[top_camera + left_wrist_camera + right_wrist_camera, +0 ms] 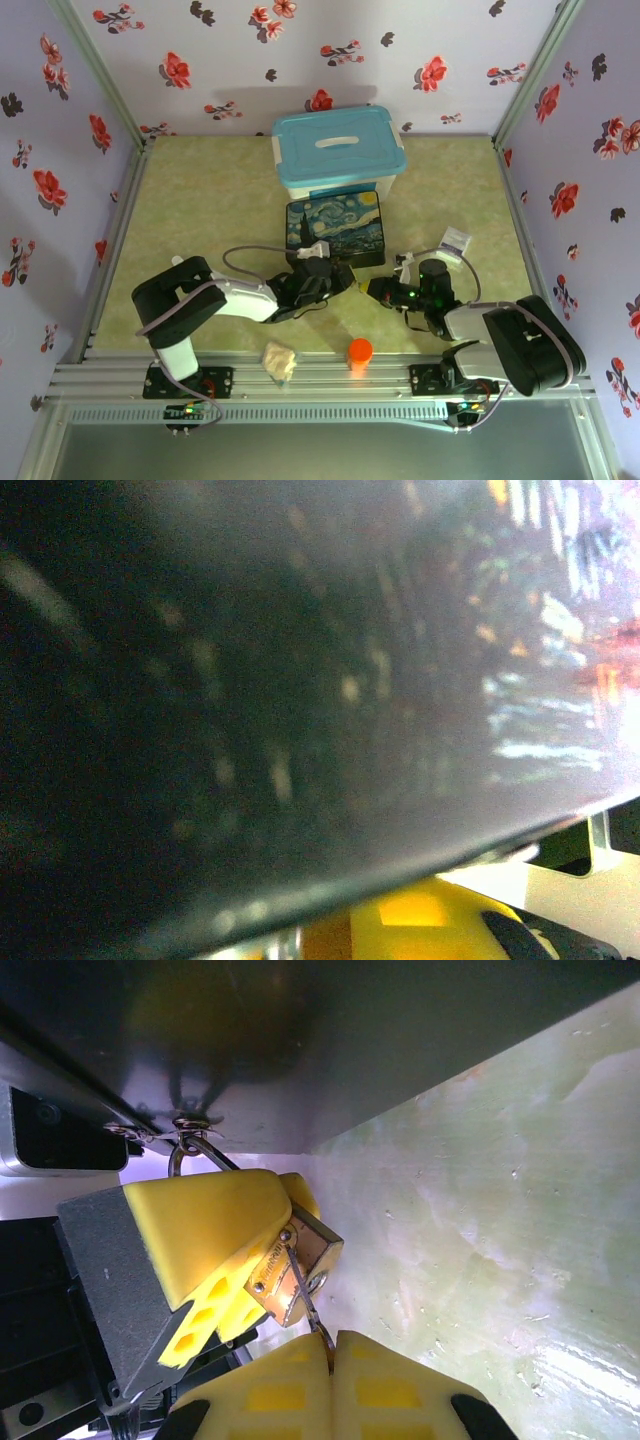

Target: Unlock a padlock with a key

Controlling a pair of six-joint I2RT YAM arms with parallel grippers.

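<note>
The brass padlock (308, 1256) hangs by its silvery shackle (205, 1148) from a metal hasp (185, 1123) on the near side of the night-sky painted box (335, 230). The left gripper (325, 273) is clamped on it, with yellow pads (200, 1230) pressed on either side of its body. The thin dark key (306, 1305) reaches up to the padlock's underside, pinched between the right gripper's (332, 1348) 2 pads, which are closed tight on it. Both grippers meet just in front of the box, low over the green table (200, 200). Behind the box stands a blue-lidded container (338, 150). An orange cap (360, 350) sits near the table's front edge.
</note>
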